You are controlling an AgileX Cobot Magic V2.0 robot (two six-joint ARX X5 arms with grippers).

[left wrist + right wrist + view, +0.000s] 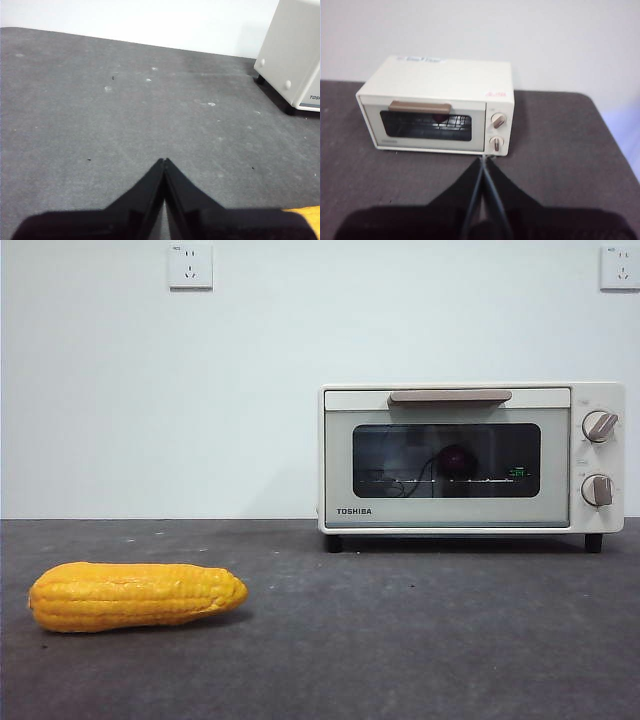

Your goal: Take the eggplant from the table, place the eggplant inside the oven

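The cream-white oven stands at the back right of the table with its glass door closed; it also shows in the right wrist view and as a corner in the left wrist view. Behind the glass a dark purple rounded shape, the eggplant, rests on the wire rack. My right gripper is shut and empty, hovering above the table in front of the oven. My left gripper is shut too, over bare table to the oven's left. Neither arm shows in the front view.
A yellow corn cob lies at the front left of the table, its tip just visible beside my left gripper. Two wall sockets sit high on the white wall behind.
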